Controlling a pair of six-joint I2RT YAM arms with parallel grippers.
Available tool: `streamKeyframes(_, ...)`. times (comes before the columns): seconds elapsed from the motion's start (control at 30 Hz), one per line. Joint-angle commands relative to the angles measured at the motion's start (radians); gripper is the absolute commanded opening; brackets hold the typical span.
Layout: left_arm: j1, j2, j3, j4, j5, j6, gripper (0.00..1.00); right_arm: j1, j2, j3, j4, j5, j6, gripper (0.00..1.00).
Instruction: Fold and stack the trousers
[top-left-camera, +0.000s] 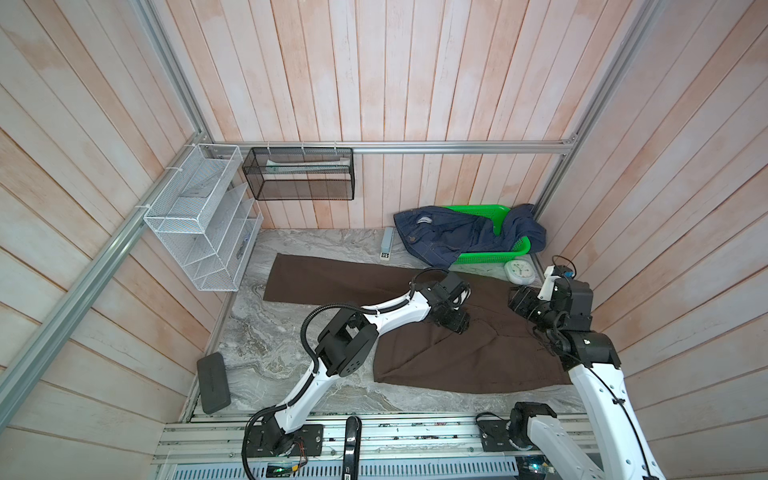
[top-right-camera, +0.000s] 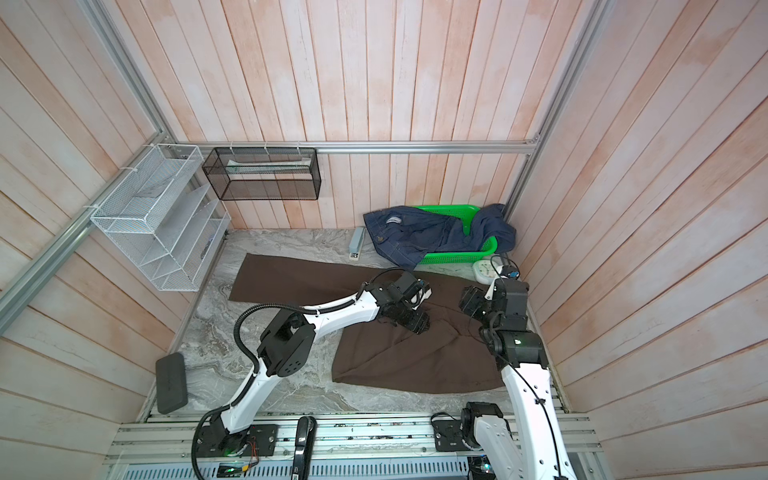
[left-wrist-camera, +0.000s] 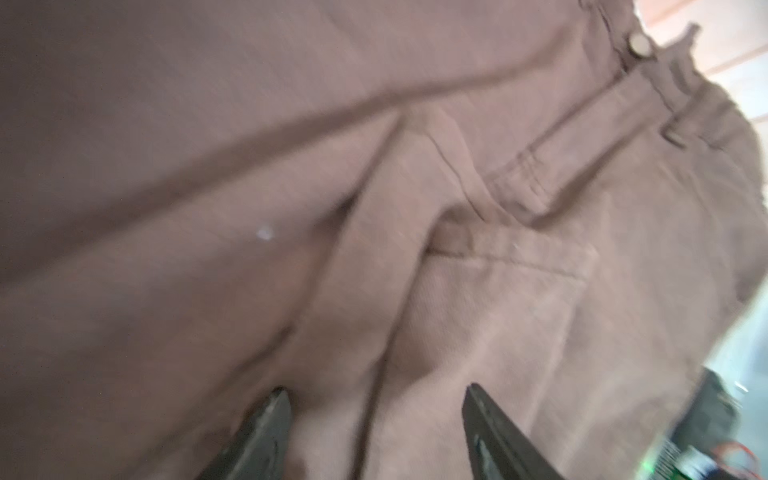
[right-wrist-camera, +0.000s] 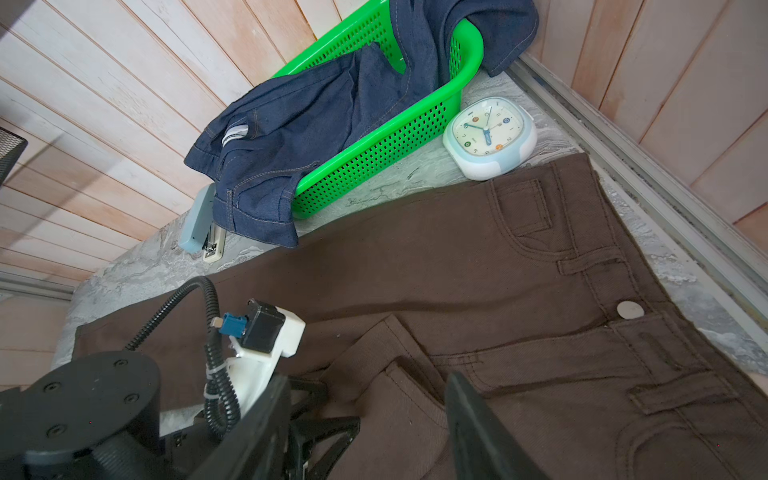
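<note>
In both top views the dark brown trousers (top-left-camera: 332, 282) lie centre-right on the table (top-left-camera: 266, 332), one leg stretched left. Left wrist view: blurred, creased cloth beneath the spread left gripper (left-wrist-camera: 374, 388). Right wrist view: waistband, pale button (right-wrist-camera: 630, 310), right gripper (right-wrist-camera: 368, 378) likewise spread.

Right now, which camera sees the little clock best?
Right wrist view: the clock is big and sharp. In both top views it is a tiny blob by the green basket. The left wrist view does not show it.

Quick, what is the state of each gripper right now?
Left gripper: open, jaws astride a fold of the dark brown cloth trousers, not clamped on it.
Right gripper: open over the same trousers, holding nothing.
</note>
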Motion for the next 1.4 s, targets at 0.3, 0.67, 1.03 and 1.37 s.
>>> streamKeyframes(0.3, -0.016, 0.008, 0.026, -0.042, 0.053, -0.031, 0.71, -0.015, 0.007, 0.033, -0.011, -0.019, -0.013, 0.6)
streamKeyframes(0.67, -0.031, 0.015, 0.132, -0.035, 0.032, -0.035, 0.72, -0.025, 0.016, 0.054, -0.02, -0.023, -0.023, 0.61)
streamKeyframes(1.03, -0.023, 0.163, 0.241, -0.104, 0.056, -0.078, 0.71, -0.028, 0.021, 0.044, -0.02, -0.03, -0.024, 0.6)
streamKeyframes(1.37, -0.056, 0.13, 0.21, -0.108, 0.255, -0.078, 0.65, -0.033, 0.018, 0.045, -0.025, -0.027, -0.03, 0.6)
